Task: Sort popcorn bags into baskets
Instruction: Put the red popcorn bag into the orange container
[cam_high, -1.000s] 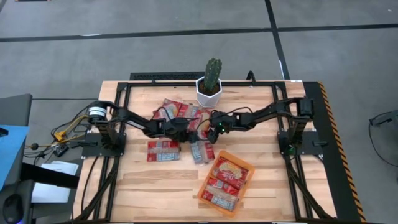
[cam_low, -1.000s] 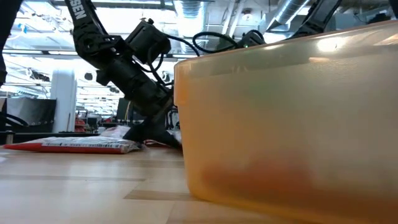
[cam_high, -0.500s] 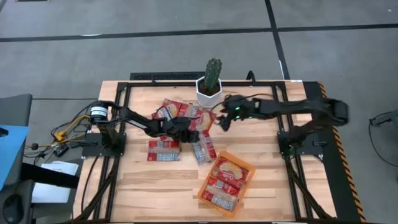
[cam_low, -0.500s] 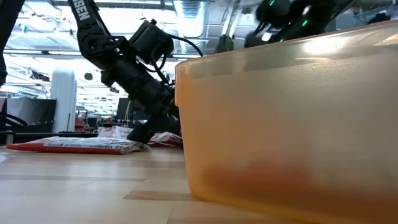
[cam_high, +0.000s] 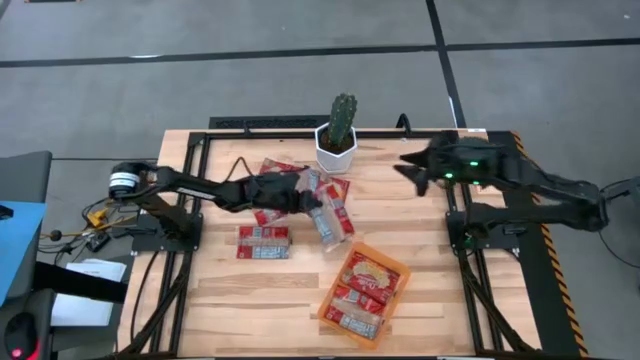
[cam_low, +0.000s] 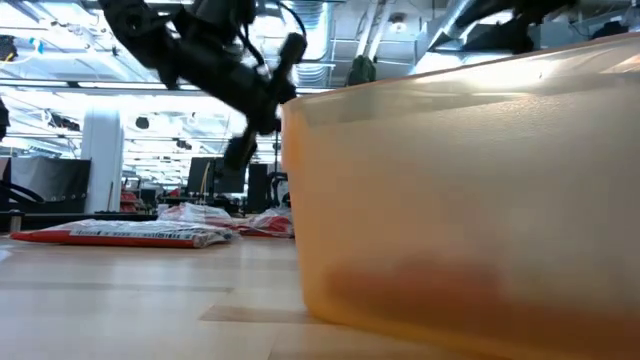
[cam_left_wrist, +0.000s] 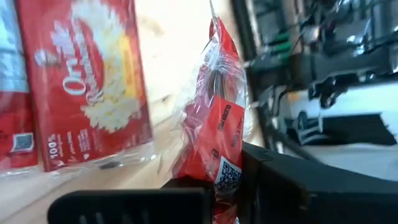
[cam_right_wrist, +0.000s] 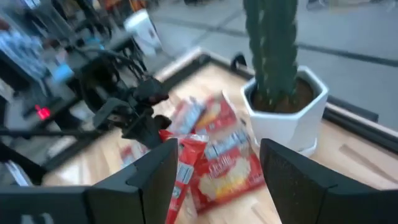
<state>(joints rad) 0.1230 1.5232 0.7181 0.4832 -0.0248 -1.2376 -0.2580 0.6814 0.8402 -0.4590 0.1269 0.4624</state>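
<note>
My left gripper (cam_high: 303, 200) is over the middle of the table, shut on one red popcorn bag (cam_high: 326, 222), which shows in the right wrist view hanging from it (cam_right_wrist: 179, 171). More popcorn bags lie flat near the cactus pot (cam_high: 290, 177) and one toward the near left (cam_high: 263, 241). The orange basket (cam_high: 330, 300) stands near the front edge with bags (cam_high: 368, 275) flat inside it. My right gripper (cam_high: 408, 170) is open, raised over the table's right part, and holds nothing (cam_right_wrist: 217, 180). My left gripper pinches one end of the popcorn bag (cam_left_wrist: 219, 177) between its two fingers (cam_left_wrist: 273, 180), on the bag's clear wrapper and red print. The bag stands edge-on in the hold and hangs down slanting from the fingers (cam_right_wrist: 177, 186). My right gripper's finger hides its lower end.
A white hexagonal pot with a cactus (cam_high: 338, 140) stands at the table's far middle, just beyond the bags. The black frame rails (cam_high: 300, 125) run along the far edge and both sides. Bare wood (cam_high: 240, 300) lies left of the basket.
My left gripper has shut on a popcorn bag and risen, lifting the bag off the table so that it hangs from the fingers. My right gripper, open throughout, has drawn back from the bags toward the table's right edge and gone up.
</note>
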